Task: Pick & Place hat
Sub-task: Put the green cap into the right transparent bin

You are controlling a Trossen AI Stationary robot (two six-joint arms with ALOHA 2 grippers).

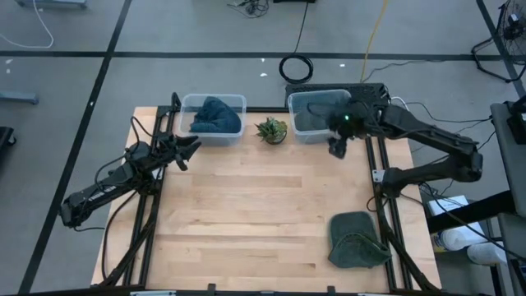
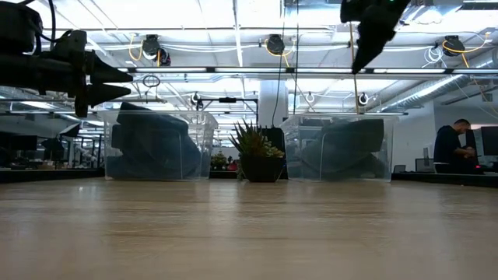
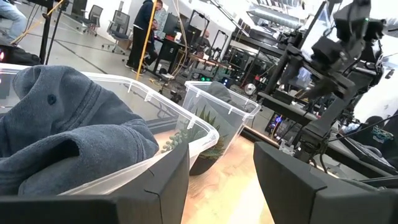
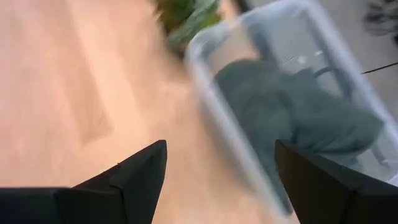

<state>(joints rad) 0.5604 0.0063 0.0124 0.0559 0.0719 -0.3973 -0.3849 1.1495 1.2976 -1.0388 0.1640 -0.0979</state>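
A pale wooden tabletop (image 1: 246, 205) stands on a grey workshop floor, with lit ceiling rails and benches showing beyond it. The left arm reaches in from the left edge, its tool (image 1: 187, 152) held level above the wood just before the left bin (image 1: 215, 117), fingers apart and empty. The right arm stretches from the right edge, its tool (image 1: 338, 146) hanging over the near rim of the right bin (image 1: 316, 113), fingers apart with nothing between them. The left bin holds a crumpled blue hat (image 1: 217, 115); the right bin holds a grey-green hat (image 4: 292, 115). A small plant (image 1: 271, 130) sits between the bins. Another green hat (image 1: 356, 239) lies flat near the tabletop's front right corner.
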